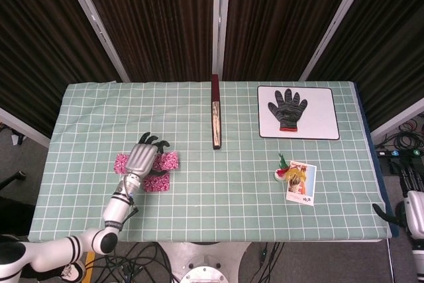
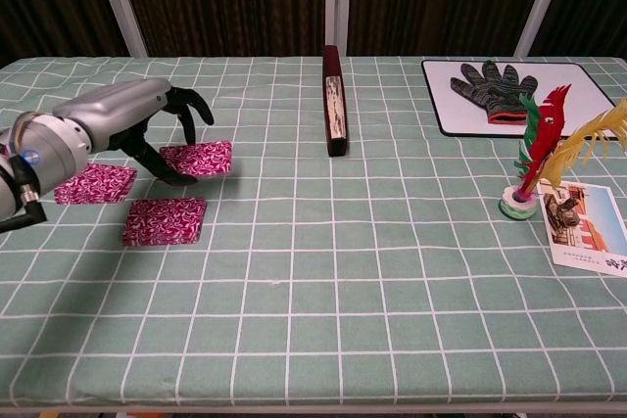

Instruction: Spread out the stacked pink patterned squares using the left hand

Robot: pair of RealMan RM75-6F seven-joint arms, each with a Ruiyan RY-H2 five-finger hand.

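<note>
A robot lab. Dark curtains (image 1: 159,18) hang behind the checked table (image 1: 218,183). Loose cables (image 1: 397,140) lie at right.

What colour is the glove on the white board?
Dark grey glove with a red cuff edge, clearest in the chest view.

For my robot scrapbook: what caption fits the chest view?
Left hand touches one of three spread pink patterned squares on the green checked tablecloth.

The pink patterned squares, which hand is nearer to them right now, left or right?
Left. The left hand is over the pink patterned squares, fingertips touching the far one. The right hand is off the table's right edge, far from them.
</note>
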